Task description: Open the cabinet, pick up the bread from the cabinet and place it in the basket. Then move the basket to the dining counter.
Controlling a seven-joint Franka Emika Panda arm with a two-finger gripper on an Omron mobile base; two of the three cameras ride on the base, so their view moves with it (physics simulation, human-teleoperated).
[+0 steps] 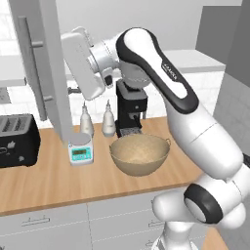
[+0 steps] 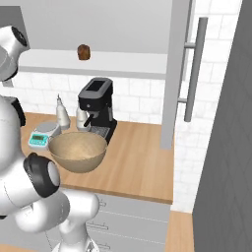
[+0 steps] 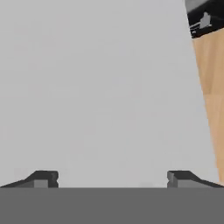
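Presently catalogued:

Bread (image 2: 83, 51): small dark brown lump, roundish and slightly blocky, standing alone on the pale shelf (image 2: 103, 61) inside the cabinet, toward the shelf's left part in the right base view. Nothing touches it.

Cabinet: light-grey wall unit above the desk, both doors swung open. One door (image 1: 41, 63) hangs edge-on at the left of the left base view, its long vertical bar handle facing left. The other door (image 2: 176, 74) stands edge-on in the right base view, with its metal bar handle (image 2: 193, 69) on the right side.

Basket (image 1: 140, 154): large tan woven bowl with a small loop handle at the rim, upright on the wooden desk (image 1: 49, 180). Its inside shows only the woven bottom; nothing lies in it. It sits in front of the black coffee machine (image 2: 97, 106) and just right of the small digital scale (image 1: 80, 149).

Other items on the desk: two pale bottles (image 1: 97, 121) behind the scale and a black toaster (image 1: 17, 139) at the far left.

Hand (image 3: 111, 179): two dark fingertips (image 3: 43, 178) spread wide apart, nothing between them, facing a flat grey surface at close range; a strip of wooden desk shows at the right edge of the hand view.
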